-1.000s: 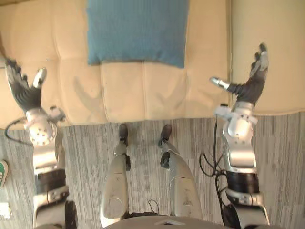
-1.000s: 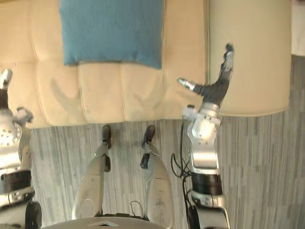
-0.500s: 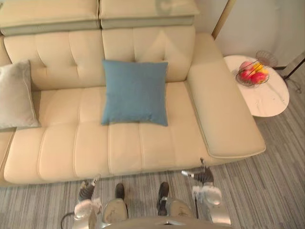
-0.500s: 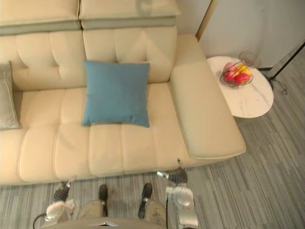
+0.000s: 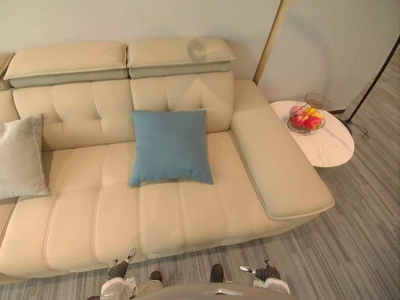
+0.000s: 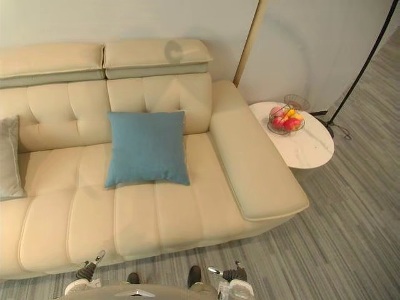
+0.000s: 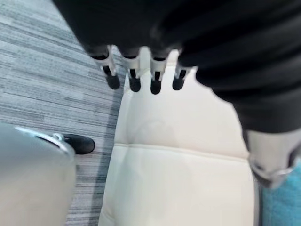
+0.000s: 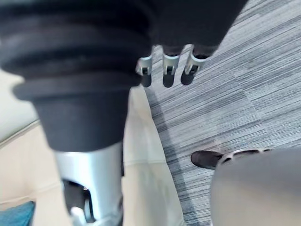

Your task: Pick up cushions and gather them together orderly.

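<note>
At nine o'clock from the blue cushion (image 5: 170, 147), a grey cushion (image 5: 22, 159) is seen. Left hand (image 5: 117, 270) and right hand (image 5: 269, 273) are held empty, fingers (image 7: 155, 81) seemingly straight.

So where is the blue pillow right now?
In the left eye view the blue cushion sits in the middle of the cream sofa, propped against its back, with the grey cushion apart at the left end.

Noted sofa (image 5: 187, 206) as leather-like, smooth, faintly glossy. The blue cushion (image 5: 170, 147) was matt woven cloth; grey cushion (image 5: 22, 156) softer, slightly lustrous cloth. The side table (image 5: 328, 150) top appeared polished, marble-like; basket (image 5: 291, 127) thin metal wire; floor (image 5: 362, 237) matt, streaked.
</note>
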Available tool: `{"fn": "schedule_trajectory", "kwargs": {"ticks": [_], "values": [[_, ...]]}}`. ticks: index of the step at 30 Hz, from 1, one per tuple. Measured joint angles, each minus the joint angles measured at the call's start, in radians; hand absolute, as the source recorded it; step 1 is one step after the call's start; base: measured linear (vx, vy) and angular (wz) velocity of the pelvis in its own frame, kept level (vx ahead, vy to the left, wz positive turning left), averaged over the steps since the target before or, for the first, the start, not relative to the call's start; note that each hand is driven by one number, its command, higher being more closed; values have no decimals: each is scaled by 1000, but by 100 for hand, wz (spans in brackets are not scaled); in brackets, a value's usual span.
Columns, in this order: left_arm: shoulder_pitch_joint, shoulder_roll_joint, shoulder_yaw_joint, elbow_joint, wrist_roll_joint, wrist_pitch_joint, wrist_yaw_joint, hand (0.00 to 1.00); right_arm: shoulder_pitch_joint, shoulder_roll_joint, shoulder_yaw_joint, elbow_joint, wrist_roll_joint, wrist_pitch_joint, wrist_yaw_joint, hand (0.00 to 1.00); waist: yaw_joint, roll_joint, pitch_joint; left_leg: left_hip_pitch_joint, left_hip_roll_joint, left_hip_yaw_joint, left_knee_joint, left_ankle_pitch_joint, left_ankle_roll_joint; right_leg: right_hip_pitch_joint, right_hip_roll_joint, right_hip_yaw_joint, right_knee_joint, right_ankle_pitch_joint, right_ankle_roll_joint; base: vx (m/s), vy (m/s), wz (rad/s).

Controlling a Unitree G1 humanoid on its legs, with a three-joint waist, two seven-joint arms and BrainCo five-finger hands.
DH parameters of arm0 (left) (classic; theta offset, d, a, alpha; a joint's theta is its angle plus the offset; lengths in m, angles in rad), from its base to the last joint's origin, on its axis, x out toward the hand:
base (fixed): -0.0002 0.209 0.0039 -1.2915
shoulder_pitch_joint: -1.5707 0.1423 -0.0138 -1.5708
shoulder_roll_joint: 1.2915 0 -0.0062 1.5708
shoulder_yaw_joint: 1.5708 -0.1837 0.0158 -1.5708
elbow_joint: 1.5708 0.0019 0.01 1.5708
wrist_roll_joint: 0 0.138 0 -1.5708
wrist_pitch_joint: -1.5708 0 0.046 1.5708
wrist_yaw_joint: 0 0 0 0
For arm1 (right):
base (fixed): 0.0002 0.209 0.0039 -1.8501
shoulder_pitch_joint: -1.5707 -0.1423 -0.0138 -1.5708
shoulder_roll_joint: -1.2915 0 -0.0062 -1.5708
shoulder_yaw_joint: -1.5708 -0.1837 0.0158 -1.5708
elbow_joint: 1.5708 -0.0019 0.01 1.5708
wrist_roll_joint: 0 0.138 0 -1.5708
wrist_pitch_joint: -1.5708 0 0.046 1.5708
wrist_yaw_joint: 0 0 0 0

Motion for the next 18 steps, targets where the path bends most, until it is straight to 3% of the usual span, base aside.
{"fn": "schedule_trajectory", "kwargs": {"ticks": [3,5,6,7,8,10,11,12,13,14,15,18], "values": [[-7,23,-6,6,2,3,1,0,-65,-2,15,12,-1,4,-1,0,5,-7,21,-15,-1,76,28,-16,-2,-80,5,84,74,7,2,-77,36,-84],[-37,35,0,5,-2,8,1,0,-91,-3,47,12,-5,8,-1,0,-1,-26,41,-76,-11,84,87,-20,39,-145,-3,131,93,49,65,-148,46,-63],[-51,29,5,-3,-2,10,1,0,-120,-16,62,11,-12,11,-1,0,15,-3,50,-120,27,89,92,-14,53,-172,-1,142,105,54,104,-131,36,-26],[-67,26,2,-9,-3,10,2,0,-130,-15,62,11,-18,16,-1,0,7,4,70,-137,35,74,107,-5,50,-244,-20,85,399,-117,24,-122,11,16],[-66,34,2,-12,-3,9,3,0,-115,-7,63,29,-18,17,-1,0,9,7,75,-130,33,46,108,14,52,-234,-68,56,666,-257,45,-64,-22,48],[-48,38,2,-16,-3,10,4,0,-89,7,65,32,-18,17,-1,0,18,-4,71,-134,33,26,123,24,42,-157,-106,61,757,-308,76,-76,-119,43],[-39,40,2,-19,-3,10,6,0,-90,12,73,32,-18,17,-1,0,26,-13,67,-148,32,16,136,31,39,-110,-121,71,748,-326,94,-175,-252,34],[-36,35,0,-24,-3,10,7,0,-98,13,91,27,-18,17,-2,0,42,-34,56,-203,43,6,182,40,25,-32,-109,89,611,-380,115,-188,-233,21],[-37,32,0,-29,-5,11,8,0,-106,13,92,24,-18,15,-4,0,48,-40,53,-222,49,4,193,45,19,-17,-99,84,558,-398,109,-268,-278,1],[-39,31,-8,-40,-5,11,8,0,-124,10,92,18,-18,13,-10,0,66,-27,58,-249,72,1,186,68,-1,8,-68,59,454,-418,85,-294,-233,-4],[-49,22,-21,-33,-5,11,10,0,-136,4,91,16,-18,8,-23,0,65,8,81,-261,97,-20,165,107,-16,47,-28,32,368,-424,41,-319,-229,8],[-40,3,-73,-31,-5,11,9,0,-84,-15,88,21,-17,18,-28,0,49,65,97,-223,127,-39,68,178,-16,67,13,-36,377,-410,20,-361,-168,57]]}}
